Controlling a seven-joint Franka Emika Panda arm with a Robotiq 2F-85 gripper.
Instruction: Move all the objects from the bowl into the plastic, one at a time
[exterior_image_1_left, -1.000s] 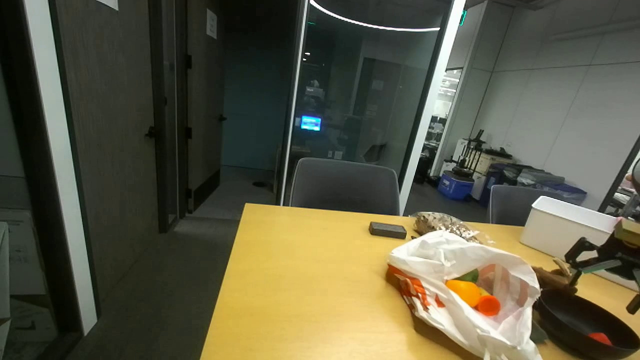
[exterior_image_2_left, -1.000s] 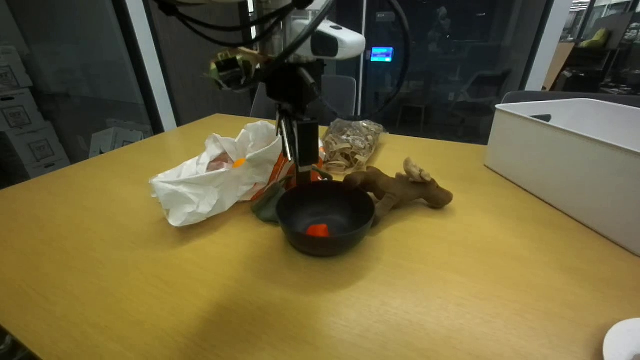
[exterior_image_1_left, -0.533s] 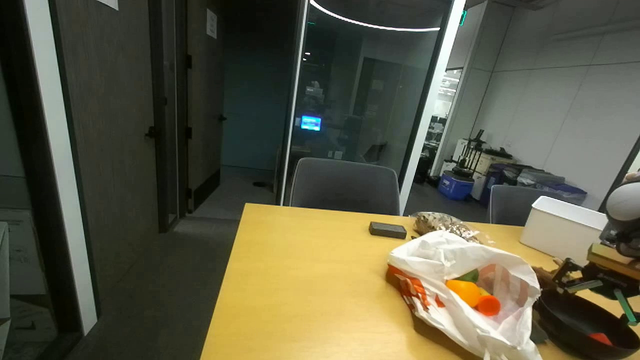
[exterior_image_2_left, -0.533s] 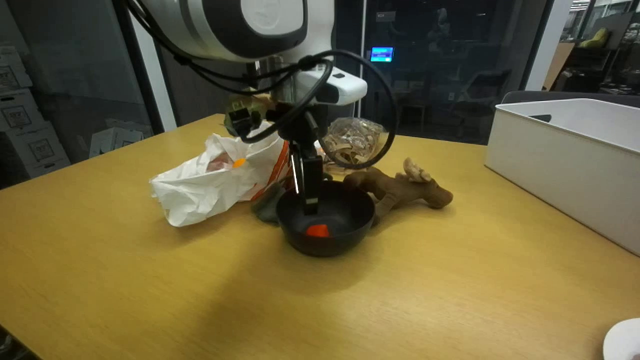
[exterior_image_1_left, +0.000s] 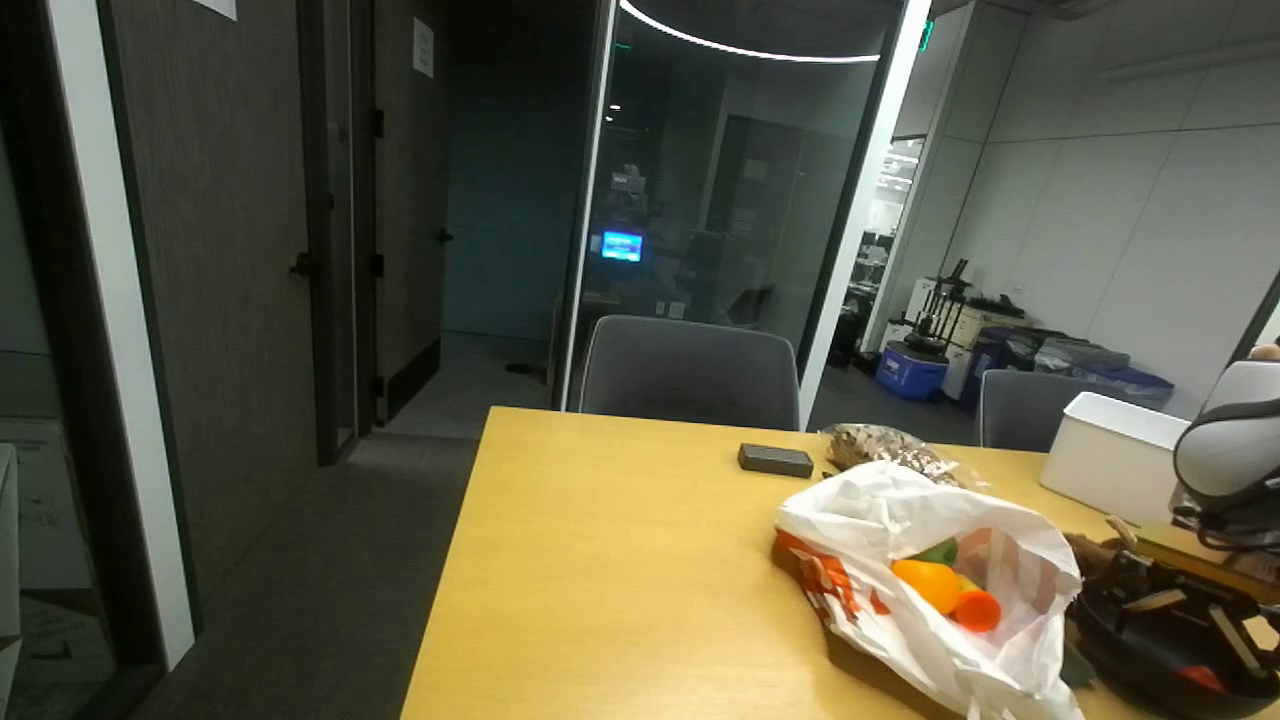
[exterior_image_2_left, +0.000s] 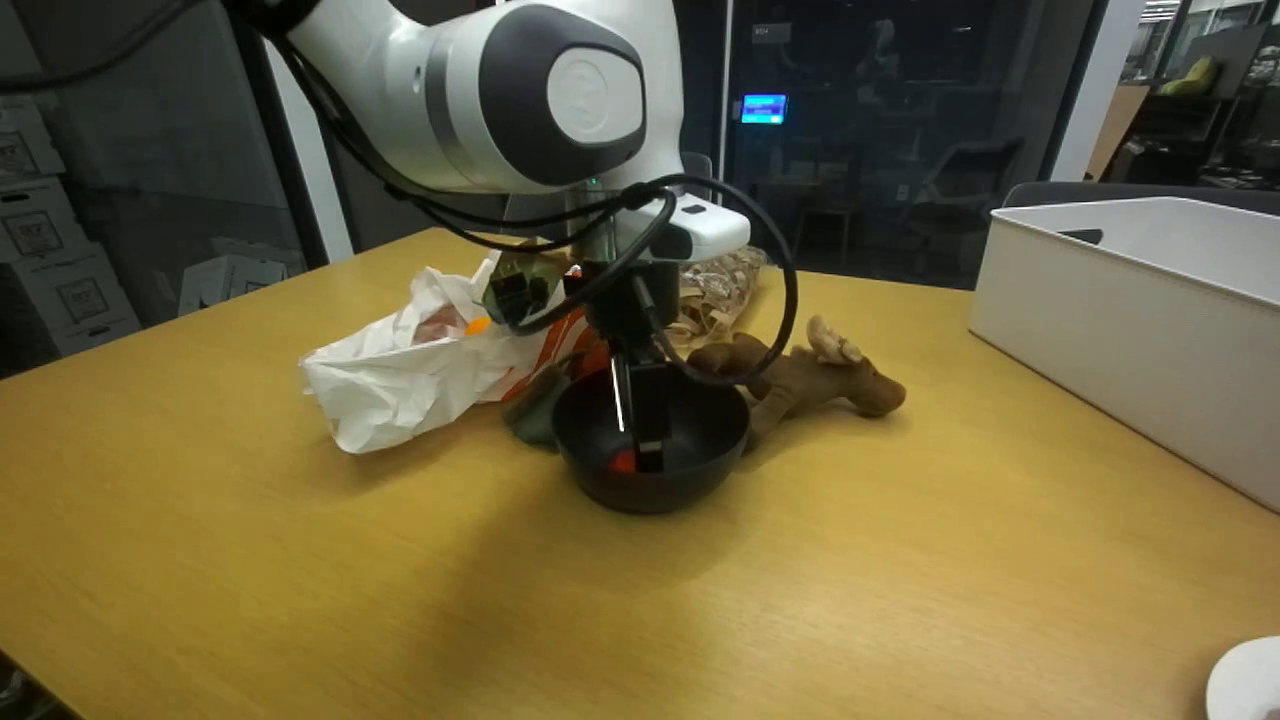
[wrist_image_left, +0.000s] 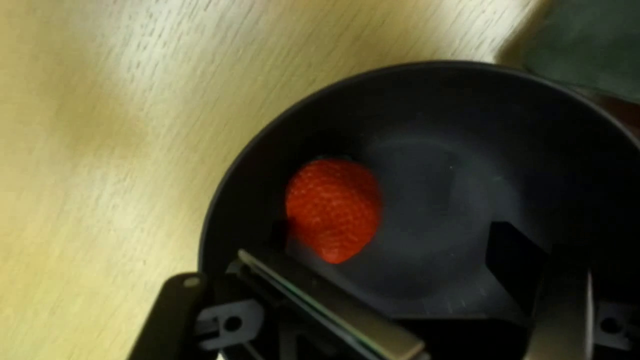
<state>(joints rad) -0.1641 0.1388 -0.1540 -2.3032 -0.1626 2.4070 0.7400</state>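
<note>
Here, the black bowl (wrist_image_left: 430, 200) holds a strawberry (wrist_image_left: 334, 210).

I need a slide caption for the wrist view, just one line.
A red strawberry in a black bowl, not yet grasped by the open gripper.

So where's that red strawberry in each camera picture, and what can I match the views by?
In an exterior view: red strawberry, near the bottom right corner.
In an exterior view: red strawberry, below centre, partly hidden.
Wrist view: red strawberry, near the middle.
Shared landmark: the black bowl, which holds it in all three.
</note>
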